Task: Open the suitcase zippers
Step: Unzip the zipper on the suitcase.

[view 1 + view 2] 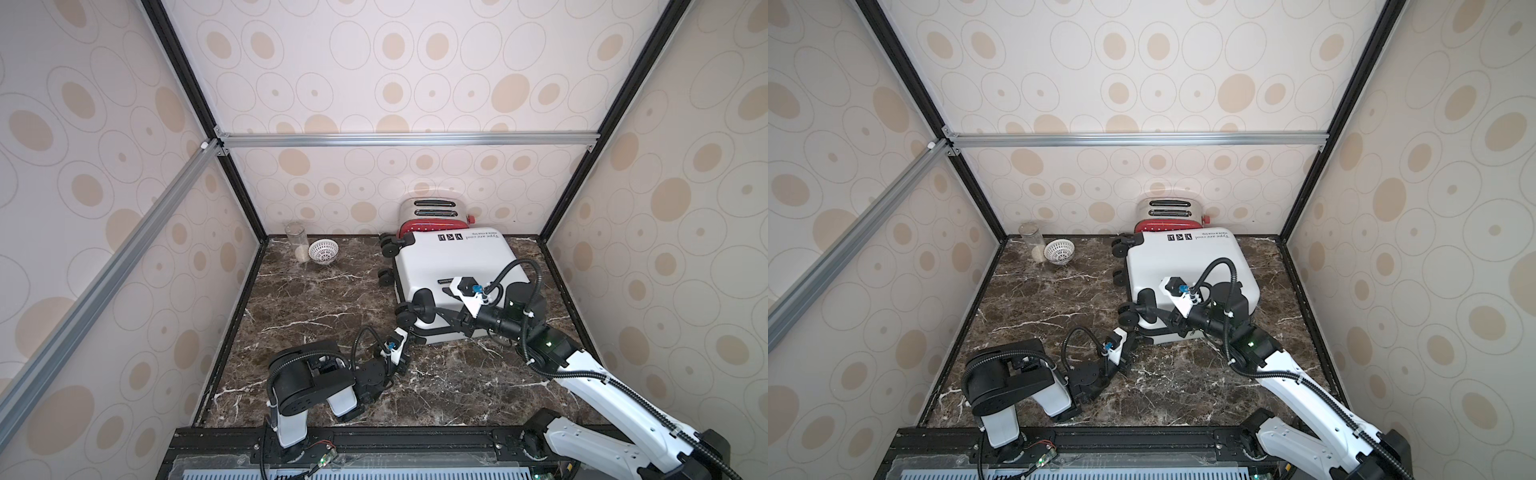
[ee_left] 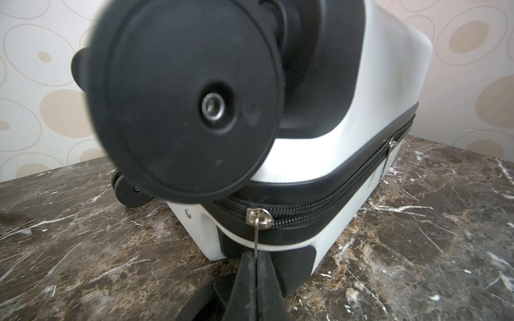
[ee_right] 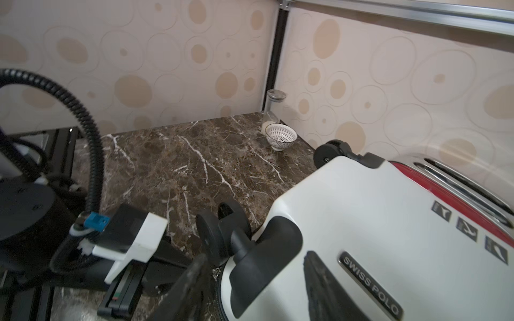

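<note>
The left claw [image 2: 255, 259] is pinched shut on a silvery zipper pull [image 2: 258, 218] at its tips; the white suitcase [image 1: 453, 262] lies flat on the bench [image 1: 316, 299] just beyond it. The right claw [image 3: 256, 259] stands parted astride a corner wheel mount [image 3: 278, 234].

**A robot test cell dressed as a home**

Aluminium framing [image 1: 407, 139] and circle-patterned wallpaper panels [image 1: 374, 62] box in a marble-look tabletop [image 1: 316, 299]. A red toaster [image 1: 432, 212] stands at the back wall, a glass jar [image 1: 296, 241] and latticed bowl [image 1: 323, 251] well to its left. Robot arms [image 1: 582, 370] stand on the edge opposite it.
</note>
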Controlling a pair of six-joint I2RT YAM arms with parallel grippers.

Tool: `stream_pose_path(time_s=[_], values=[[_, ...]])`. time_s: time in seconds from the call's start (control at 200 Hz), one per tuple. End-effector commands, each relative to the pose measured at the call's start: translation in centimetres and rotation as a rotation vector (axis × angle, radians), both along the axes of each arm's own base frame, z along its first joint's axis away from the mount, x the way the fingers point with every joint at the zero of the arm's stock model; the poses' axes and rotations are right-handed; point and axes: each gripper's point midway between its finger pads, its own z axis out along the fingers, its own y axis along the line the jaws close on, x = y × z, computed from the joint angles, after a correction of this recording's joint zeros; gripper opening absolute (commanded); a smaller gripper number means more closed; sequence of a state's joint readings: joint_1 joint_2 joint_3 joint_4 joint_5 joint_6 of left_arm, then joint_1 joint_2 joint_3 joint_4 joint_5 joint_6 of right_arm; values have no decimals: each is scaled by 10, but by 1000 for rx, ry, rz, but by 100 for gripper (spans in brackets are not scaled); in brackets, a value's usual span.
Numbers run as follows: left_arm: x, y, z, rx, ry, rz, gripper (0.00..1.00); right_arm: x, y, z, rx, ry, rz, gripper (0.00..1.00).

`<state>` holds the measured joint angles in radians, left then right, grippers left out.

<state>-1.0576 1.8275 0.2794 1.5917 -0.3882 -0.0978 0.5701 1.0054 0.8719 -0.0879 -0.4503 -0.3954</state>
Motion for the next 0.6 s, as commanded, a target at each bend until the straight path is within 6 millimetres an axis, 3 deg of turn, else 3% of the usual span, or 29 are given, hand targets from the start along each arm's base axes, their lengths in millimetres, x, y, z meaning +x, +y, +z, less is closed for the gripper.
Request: stream_pose_path(time_s=[0.0, 0.15, 0.325, 0.59], values=[[-3, 4, 64, -260, -116, -37, 0, -25, 6, -25, -232, -61, 252, 57], [-3, 4, 59, -256, -103, -49, 0, -7, 20, -20, -321, -32, 304, 60], [-1, 2, 56, -256, -94, -56, 0, 7, 37, -37, -497, -56, 345, 64], [-1, 2, 58, -261, -97, -67, 0, 11, 52, -58, -631, -14, 393, 69]])
